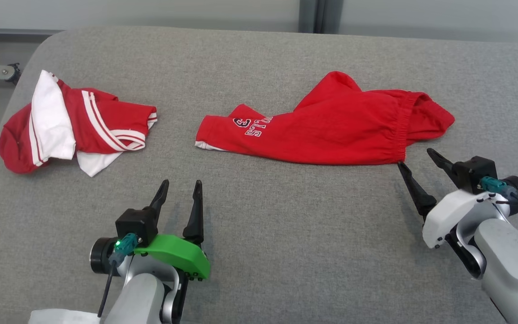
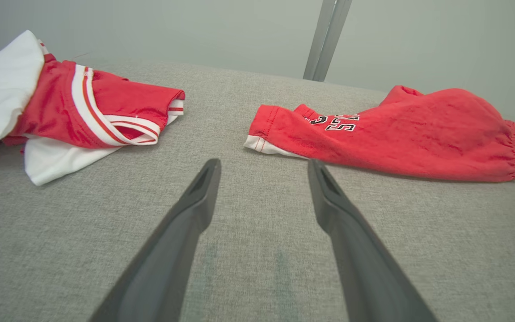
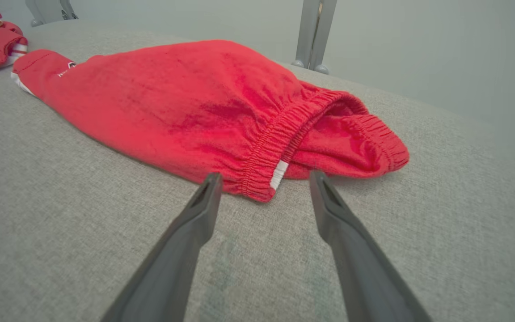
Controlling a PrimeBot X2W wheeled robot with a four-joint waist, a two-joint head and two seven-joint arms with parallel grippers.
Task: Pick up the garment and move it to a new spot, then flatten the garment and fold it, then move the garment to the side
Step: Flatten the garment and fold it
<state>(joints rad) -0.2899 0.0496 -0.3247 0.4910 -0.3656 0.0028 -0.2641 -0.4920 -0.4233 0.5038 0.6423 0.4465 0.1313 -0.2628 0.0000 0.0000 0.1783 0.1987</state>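
The shorts [image 1: 331,130] lie on the cushion [image 1: 263,252], right of centre. Long axis: left to right, waistband toward the right edge, leg hem toward the centre. Right gripper [image 1: 415,157]: jaws wide, empty, just beside the waistband's near corner. Left gripper [image 1: 181,182]: jaws wide, empty, well apart from the shorts, toward the near edge. A jersey [image 1: 74,126] lies near the far left corner.

bright, even, diffuse light, soft faint shadows, no glare, sharp focus, wide-angle stretch at wrist-view edges
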